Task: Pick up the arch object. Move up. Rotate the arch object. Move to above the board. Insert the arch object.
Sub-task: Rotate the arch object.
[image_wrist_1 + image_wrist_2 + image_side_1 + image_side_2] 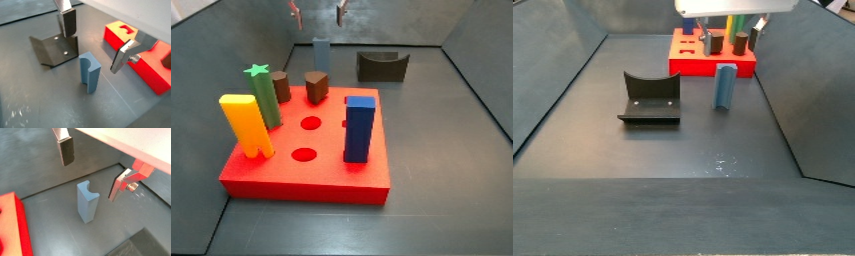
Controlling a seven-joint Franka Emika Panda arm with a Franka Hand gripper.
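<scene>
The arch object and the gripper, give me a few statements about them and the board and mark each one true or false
1. The arch object stands upright on the floor. True.
2. The gripper is shut on the arch object. False: its fingers are apart and above the piece, touching nothing.
3. The arch object is already in the board. False: it stands on the floor apart from the board, as a side view shows.
4. The fixture stands on the floor beside the arch object. True.
5. The board carries no pieces. False: several posts stand in it, among them a yellow post and a blue post.
</scene>
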